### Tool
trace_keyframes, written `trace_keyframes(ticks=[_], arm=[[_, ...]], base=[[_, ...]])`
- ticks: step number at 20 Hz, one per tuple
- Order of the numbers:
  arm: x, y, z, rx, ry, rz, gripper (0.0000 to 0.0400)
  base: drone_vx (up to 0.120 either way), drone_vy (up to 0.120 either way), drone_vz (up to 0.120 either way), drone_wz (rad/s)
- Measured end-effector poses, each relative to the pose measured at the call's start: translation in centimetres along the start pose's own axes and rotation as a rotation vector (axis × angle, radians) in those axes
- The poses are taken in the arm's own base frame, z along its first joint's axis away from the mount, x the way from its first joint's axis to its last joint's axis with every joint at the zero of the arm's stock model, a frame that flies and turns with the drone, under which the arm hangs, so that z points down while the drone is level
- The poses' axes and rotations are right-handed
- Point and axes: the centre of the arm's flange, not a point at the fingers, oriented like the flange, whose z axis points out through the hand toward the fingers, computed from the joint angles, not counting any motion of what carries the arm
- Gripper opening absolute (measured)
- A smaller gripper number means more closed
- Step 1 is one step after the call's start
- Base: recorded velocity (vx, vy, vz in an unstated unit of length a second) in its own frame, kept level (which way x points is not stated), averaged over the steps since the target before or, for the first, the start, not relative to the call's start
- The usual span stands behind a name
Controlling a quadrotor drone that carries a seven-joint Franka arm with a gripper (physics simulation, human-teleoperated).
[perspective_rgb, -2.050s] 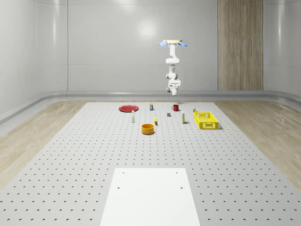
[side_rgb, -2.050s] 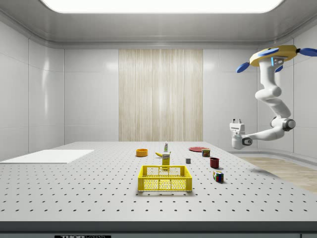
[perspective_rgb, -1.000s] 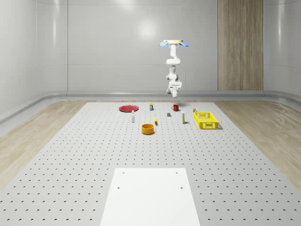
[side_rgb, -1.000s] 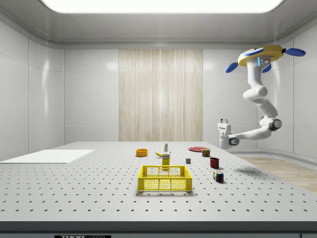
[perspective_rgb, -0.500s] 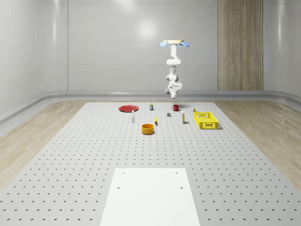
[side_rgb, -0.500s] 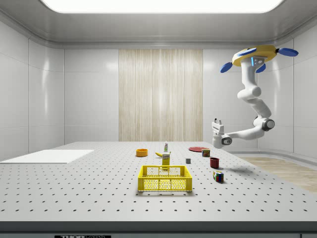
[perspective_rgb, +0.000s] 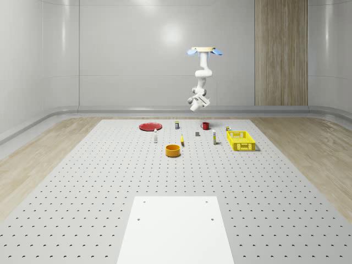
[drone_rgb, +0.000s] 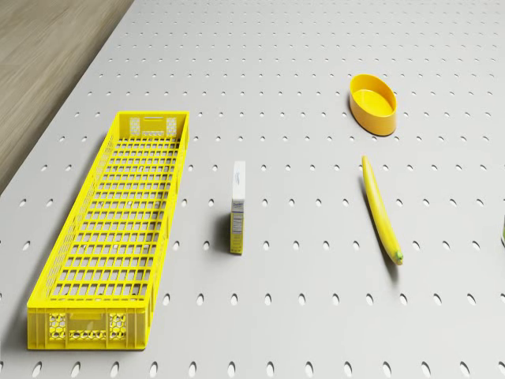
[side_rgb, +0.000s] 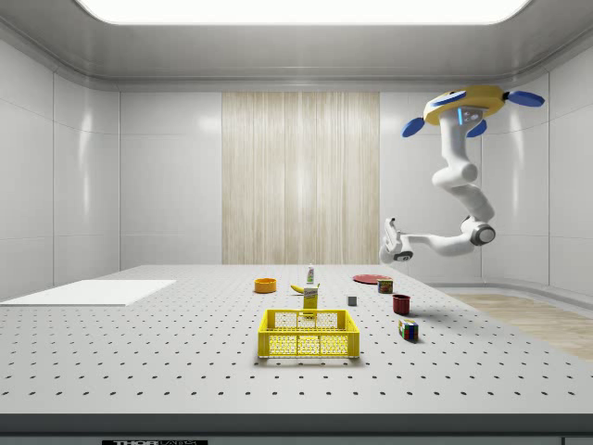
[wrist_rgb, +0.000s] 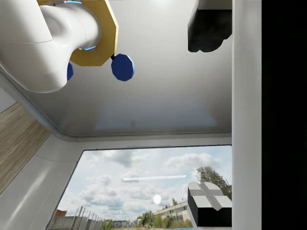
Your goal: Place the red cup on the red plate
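Note:
The red cup point(perspective_rgb: 205, 126) stands on the perforated table near its far edge; in the side view the red cup point(side_rgb: 401, 304) sits right of the yellow crate. The flat red plate point(perspective_rgb: 149, 127) lies further toward the whole-scene view's left, and the red plate point(side_rgb: 371, 278) is behind the cup in the side view. The drone point(side_rgb: 468, 102) hovers high above the table's far edge. My gripper point(side_rgb: 389, 234) hangs well above the cup, pointing upward. In the wrist view my gripper point(wrist_rgb: 208, 115) is open, nothing between its fingertips point(wrist_rgb: 207, 28), facing ceiling and window.
A yellow crate point(drone_rgb: 118, 229), a small upright box point(drone_rgb: 237, 207), a banana point(drone_rgb: 381, 209) and an orange bowl point(drone_rgb: 373, 103) lie on the table below the drone. A can point(side_rgb: 384, 286), a grey cube point(side_rgb: 352, 300) and a coloured cube point(side_rgb: 408, 329) stand near the cup.
The drone has drifted toward the side view's left. The arm has swung the gripper higher, to over the cup's near side, and tilted it. Cup and plate have not moved.

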Motion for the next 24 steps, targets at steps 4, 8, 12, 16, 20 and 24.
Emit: trace_keyframes(ticks=[4,8,12,16,20,24], arm=[[-4.2,-4.2,2.0,-0.453,0.452,-0.014,0.0400],[-6.8,-6.6,7.3,-0.917,0.913,-0.028,0.0400],[-7.1,-6.7,11.7,-1.233,1.228,-0.040,0.0400],[-6.7,-6.2,14.0,-1.402,1.400,-0.049,0.0400],[-6.4,-5.8,15.0,-1.485,1.486,-0.055,0.0400],[-6.2,-5.6,15.5,-1.525,1.528,-0.058,0.0400]], base=[[0.020,0.000,-0.070,0.000],[0.000,0.000,-0.120,0.000],[0.000,0.000,-0.120,0.000],[0.000,0.000,-0.120,0.000],[-0.090,0.000,-0.120,0.000],[-0.100,0.050,-0.120,0.000]])
